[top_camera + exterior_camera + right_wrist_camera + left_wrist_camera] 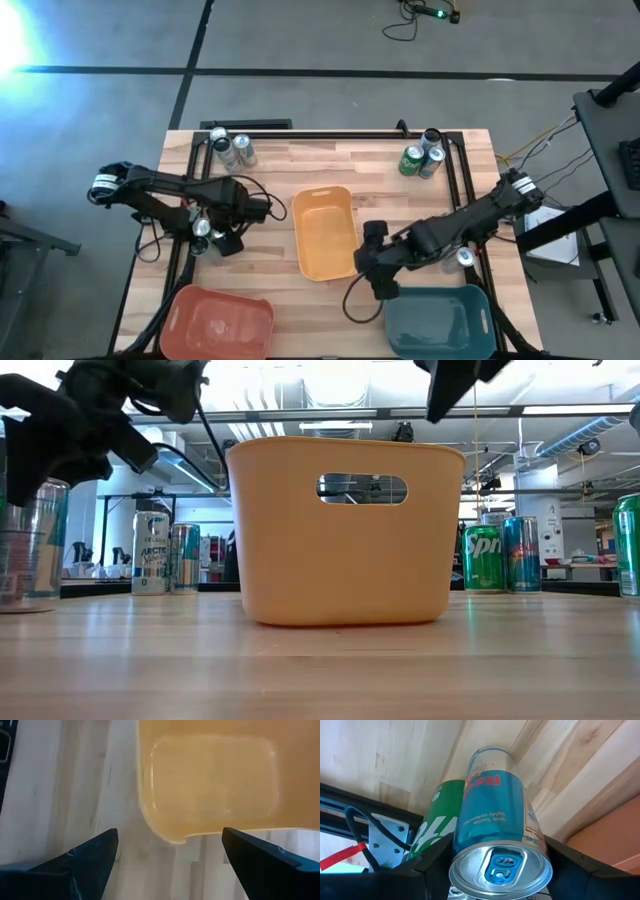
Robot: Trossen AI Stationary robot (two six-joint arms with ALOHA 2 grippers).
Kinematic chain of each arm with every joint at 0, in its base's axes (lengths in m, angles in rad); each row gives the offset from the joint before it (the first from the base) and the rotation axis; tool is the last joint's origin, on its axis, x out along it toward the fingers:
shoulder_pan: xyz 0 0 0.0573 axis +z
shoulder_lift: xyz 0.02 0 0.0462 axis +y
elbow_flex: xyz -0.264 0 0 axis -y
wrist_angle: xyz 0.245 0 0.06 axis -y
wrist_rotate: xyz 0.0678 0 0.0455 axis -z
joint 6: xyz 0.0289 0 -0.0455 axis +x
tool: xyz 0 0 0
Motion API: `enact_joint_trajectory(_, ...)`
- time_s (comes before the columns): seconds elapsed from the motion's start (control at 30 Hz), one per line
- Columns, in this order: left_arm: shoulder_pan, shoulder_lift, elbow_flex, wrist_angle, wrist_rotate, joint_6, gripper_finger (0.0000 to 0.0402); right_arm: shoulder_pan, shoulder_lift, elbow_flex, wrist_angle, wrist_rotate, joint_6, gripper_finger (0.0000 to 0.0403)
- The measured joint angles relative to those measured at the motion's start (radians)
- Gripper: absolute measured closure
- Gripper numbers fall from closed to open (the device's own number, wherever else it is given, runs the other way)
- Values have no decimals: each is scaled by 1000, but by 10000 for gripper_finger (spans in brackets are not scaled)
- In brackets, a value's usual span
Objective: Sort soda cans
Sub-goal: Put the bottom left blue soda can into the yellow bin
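Centrally on the wooden table (270, 165) sits the orange bin (325, 235); the right gripper (167, 852) hangs beside it, fingers spread, empty. The left gripper (205, 232) straddles a blue-silver can (495, 825) at the table's left edge; a green can (437, 822) touching it could topple when lifted.

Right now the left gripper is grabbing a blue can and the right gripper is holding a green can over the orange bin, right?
Not quite. The left gripper does grip the blue can, but the right gripper is open and empty beside the orange bin, as the right wrist view shows.
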Motion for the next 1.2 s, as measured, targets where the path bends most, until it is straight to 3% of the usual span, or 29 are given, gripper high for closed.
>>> enact_joint_trajectory(0.3,0,-1,-3,-2,0,28,113,-7,77,0,15,-7,13,53)
enact_joint_trajectory(0.5,0,-9,-3,-2,3,29,81,-9,122,0,62,-9,-32,80)
enact_joint_trajectory(0.7,0,-25,-3,-9,77,27,74,-12,137,0,122,-9,-41,127)
enact_joint_trajectory(0.97,0,-69,54,-35,78,41,75,-18,174,-2,143,-58,-42,213)
enact_joint_trajectory(1.2,0,-128,138,-41,62,17,75,-23,234,-4,151,-78,-52,262)
